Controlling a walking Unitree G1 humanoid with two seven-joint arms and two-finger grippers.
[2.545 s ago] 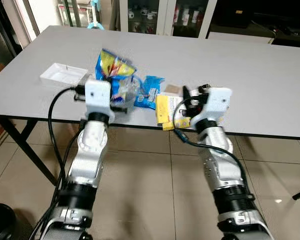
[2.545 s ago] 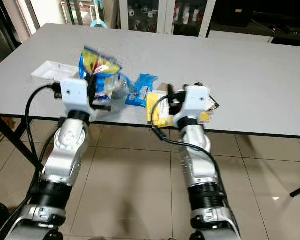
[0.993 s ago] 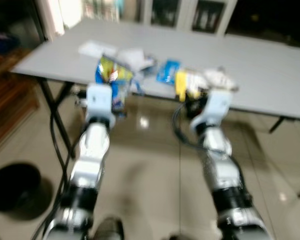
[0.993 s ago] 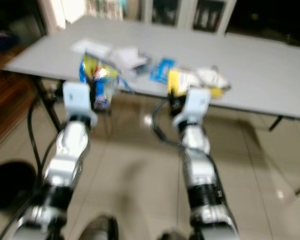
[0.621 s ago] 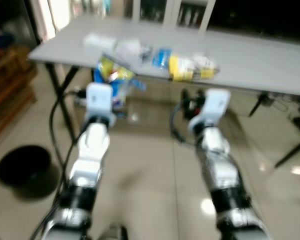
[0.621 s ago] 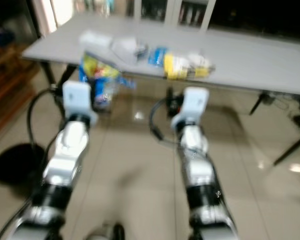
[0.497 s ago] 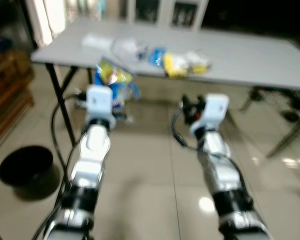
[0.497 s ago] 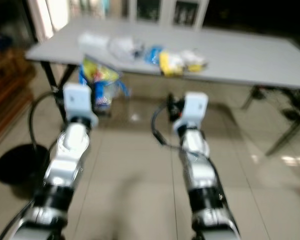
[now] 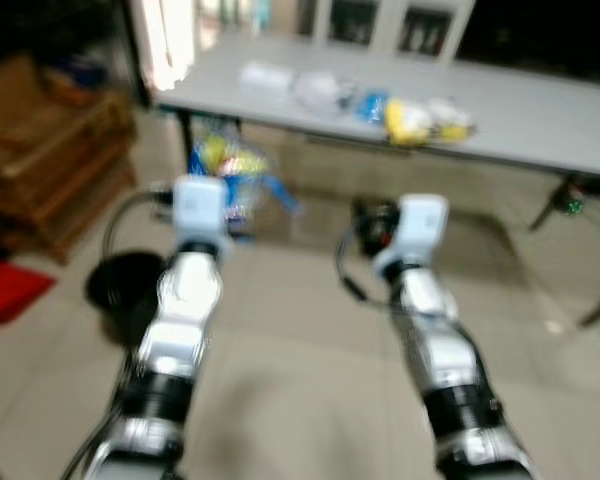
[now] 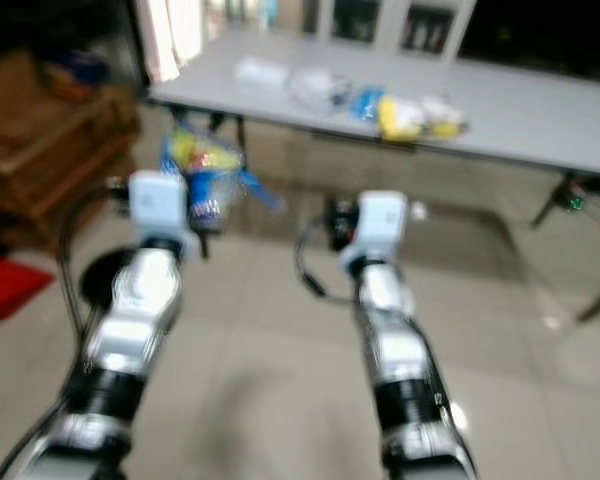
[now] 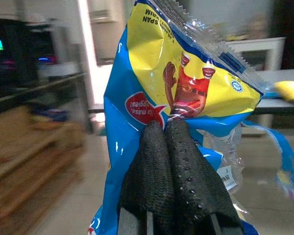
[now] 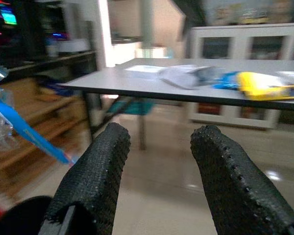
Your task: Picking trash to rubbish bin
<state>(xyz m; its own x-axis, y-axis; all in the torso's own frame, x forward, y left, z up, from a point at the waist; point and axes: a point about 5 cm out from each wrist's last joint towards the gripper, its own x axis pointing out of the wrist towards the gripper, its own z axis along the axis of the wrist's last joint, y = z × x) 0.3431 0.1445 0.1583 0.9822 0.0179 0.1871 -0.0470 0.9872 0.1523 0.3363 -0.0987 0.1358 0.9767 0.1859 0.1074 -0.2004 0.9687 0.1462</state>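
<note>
Out on the tiled floor (image 9: 280,380), well short of the grey table (image 9: 540,120); head views blurred.

Left gripper (image 11: 172,128) — fingers (image 11: 154,166) clenched together on one crinkled blue-and-yellow snack bag (image 11: 186,83), glossy foil, serrated top edge. Print on bag: red cartoon figure on the yellow field, red oval label with white script, partly legible, something like "masa ...ggles"; dark lettering along the top seam reading roughly "SPAN"; the rest too blurred. Small white tag low on the bag, print too fine. Bag held up in front of the left arm, off the table, seen in the left eye view at (image 9: 225,175).

Right gripper (image 12: 157,161) — fingers (image 12: 100,171) spread apart, nothing between them; pads black, pebbled rubber.

On the table: a row of about five leftover pieces — white tray (image 9: 265,73), pale crumpled wrapper (image 9: 320,88), blue packet (image 9: 373,105), yellow packet (image 9: 408,120), pale wrapper (image 9: 450,115). Writing unreadable.

One round black bin (image 9: 125,285) on the floor beside the left arm. Wooden furniture (image 9: 50,150) further left, one red item (image 9: 10,297) on the floor.
</note>
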